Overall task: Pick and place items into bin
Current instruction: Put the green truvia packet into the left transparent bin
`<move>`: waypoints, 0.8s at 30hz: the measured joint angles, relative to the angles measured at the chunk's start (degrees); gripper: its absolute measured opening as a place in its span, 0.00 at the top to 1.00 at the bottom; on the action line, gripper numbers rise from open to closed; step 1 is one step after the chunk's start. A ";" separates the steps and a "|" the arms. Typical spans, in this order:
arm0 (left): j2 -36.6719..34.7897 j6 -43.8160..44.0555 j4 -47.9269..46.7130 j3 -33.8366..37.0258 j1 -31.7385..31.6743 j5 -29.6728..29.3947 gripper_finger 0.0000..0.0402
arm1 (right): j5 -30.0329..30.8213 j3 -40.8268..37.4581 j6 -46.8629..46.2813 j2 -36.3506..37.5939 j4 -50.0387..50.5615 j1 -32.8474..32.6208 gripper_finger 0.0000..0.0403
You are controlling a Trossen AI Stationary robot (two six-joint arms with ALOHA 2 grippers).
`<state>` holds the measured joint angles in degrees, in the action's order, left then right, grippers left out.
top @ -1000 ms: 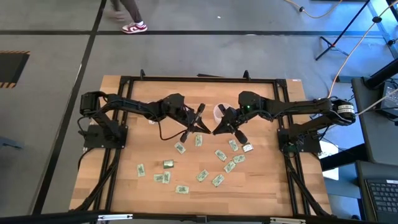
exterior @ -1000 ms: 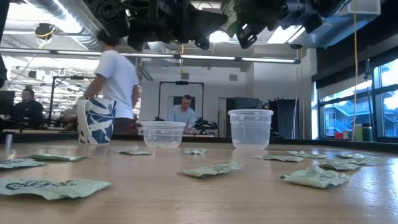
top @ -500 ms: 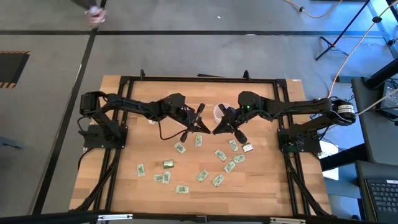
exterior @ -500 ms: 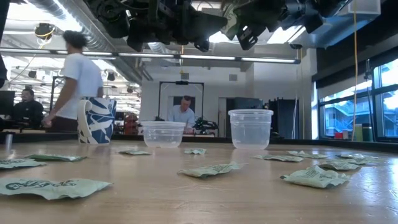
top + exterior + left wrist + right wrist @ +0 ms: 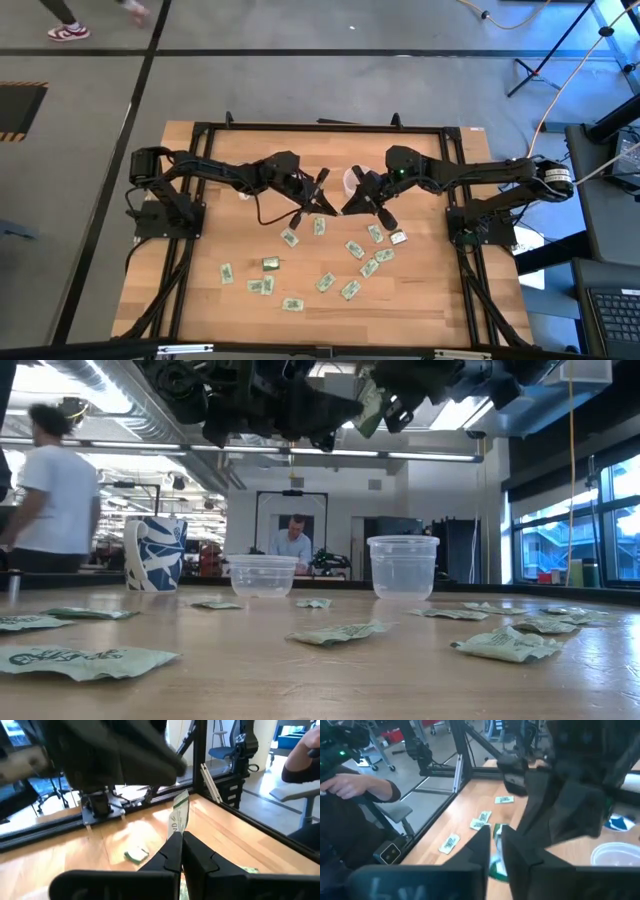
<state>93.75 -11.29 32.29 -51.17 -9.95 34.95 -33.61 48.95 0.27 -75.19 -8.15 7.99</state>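
Several pale-green-and-white packets (image 5: 355,248) lie flat on the wooden table's near half, with an olive-gold one (image 5: 270,263) among them. Both grippers are raised over the table's middle, tips close together. My left gripper (image 5: 322,198) is shut on a packet (image 5: 179,815). My right gripper (image 5: 348,207) is opening around a green packet (image 5: 497,834). In the low view a pale packet (image 5: 367,407) shows high up between the two grippers. Two clear tubs (image 5: 260,574) (image 5: 403,566) stand on the table's far part. My left gripper pinches a packet by its lower end (image 5: 176,831) between the two fingertips. The packet stands out beyond the tips, lifted clear of the table, its far end (image 5: 182,799) free. My right gripper has its two fingers (image 5: 481,842) slightly parted, clear of the table.
A blue-and-white patterned mug (image 5: 154,554) stands on the table's far left. A black frame (image 5: 320,128) borders the table. Packets lie scattered from the near left (image 5: 227,273) to the right (image 5: 398,238). People move in the room beyond the table.
Both arms have stayed over the table's middle. In the low view a pale packet now shows between the two grippers where only dark gripper parts showed before. A person in the room behind has walked off to the left.
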 joint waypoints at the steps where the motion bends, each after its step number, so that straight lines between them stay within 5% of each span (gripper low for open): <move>1: -0.07 0.00 0.40 -0.04 -0.01 0.00 0.99 | 0.06 -0.01 -0.04 -0.07 0.22 0.00 0.82; 11: -0.10 3.86 -4.52 -0.08 -4.13 0.08 0.99 | 0.93 -0.04 -2.80 4.91 4.77 0.00 0.67; 24: -2.61 1.53 -33.60 -0.14 -12.52 -13.89 0.99 | 19.36 -0.12 -3.61 7.33 25.91 0.04 0.67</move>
<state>91.13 -9.76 -1.31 -51.31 -22.47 21.05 -14.25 48.82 -3.34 -67.85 17.76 8.03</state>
